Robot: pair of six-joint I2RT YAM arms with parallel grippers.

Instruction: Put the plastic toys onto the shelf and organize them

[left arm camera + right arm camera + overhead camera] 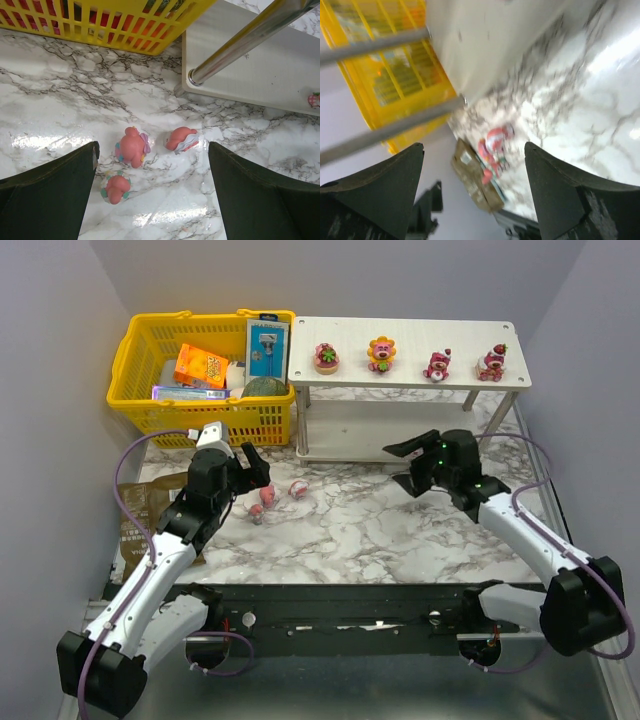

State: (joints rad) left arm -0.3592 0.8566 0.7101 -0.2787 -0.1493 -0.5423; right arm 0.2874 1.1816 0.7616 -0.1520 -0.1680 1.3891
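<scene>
Three glossy, rounded pink plastic toys lie loose on the polished marble-pattern tabletop (55,95): a bear-like figure (132,146), a tipped capsule piece (181,139) and a third on its back (117,186). They sit just ahead of and between the fingers of the left gripper (155,195), which is spread wide, empty, and clearly the nearer arm. The bear's length runs crosswise to the closing line. The right gripper (403,467), likewise parted and holding nothing, hangs before the low white wood-grain shelf (410,375), whose top carries a row of four figurines (381,353).

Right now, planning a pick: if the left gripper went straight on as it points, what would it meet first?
Probably the pink bear toy lying on the marble table; depth is uncertain.
</scene>
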